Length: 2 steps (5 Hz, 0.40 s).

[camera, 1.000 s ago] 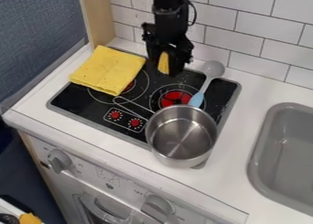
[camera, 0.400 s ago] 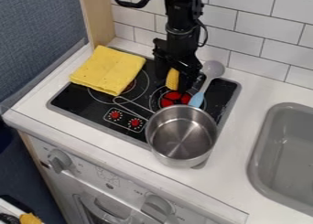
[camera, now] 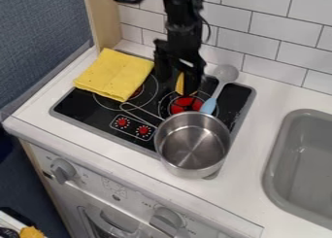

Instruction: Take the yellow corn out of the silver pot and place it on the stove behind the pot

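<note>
My gripper point(camera: 175, 81) hangs low over the back of the stove, its fingers apart. A yellow toy corn cob point(camera: 180, 83) stands close by the right finger, partly hidden behind it, just behind the red right burner. Left of the gripper, a folded yellow cloth point(camera: 115, 74) covers part of the left burner. To the right lies a spoon point(camera: 225, 74) with a grey bowl and a light blue handle, its handle end by the pot. In front of the burner stands a metal pot point(camera: 192, 143).
The black stove top point(camera: 84, 103) has two red knobs at its front. A grey sink point(camera: 275, 176) is set into the counter at the right. White wall tiles rise behind, and a wooden post point(camera: 104, 18) stands at the back left.
The gripper first came forward and to the right with the corn, then shifted back left a little. Its fingers have since parted, and the corn now sits nearer the right finger.
</note>
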Available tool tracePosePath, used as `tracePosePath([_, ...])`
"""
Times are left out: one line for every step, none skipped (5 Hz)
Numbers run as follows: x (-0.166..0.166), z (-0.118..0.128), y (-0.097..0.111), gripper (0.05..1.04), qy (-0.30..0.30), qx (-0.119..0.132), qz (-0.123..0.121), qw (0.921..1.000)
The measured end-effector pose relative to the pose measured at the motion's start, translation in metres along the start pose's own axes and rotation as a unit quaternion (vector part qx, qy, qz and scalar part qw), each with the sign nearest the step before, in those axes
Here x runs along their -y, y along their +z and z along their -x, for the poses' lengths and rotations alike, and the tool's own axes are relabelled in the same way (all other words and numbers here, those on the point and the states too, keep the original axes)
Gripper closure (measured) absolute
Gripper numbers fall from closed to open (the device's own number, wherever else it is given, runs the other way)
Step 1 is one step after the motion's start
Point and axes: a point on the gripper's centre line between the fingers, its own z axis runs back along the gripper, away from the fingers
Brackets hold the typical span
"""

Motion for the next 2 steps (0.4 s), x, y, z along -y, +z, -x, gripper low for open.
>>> tracePosePath([-0.005, 0.006, 0.031, 0.083, 0.015, 0.042, 0.015, 0.9989])
tracePosePath([-0.007, 0.016, 0.036, 0.083, 0.012, 0.04, 0.015, 0.999])
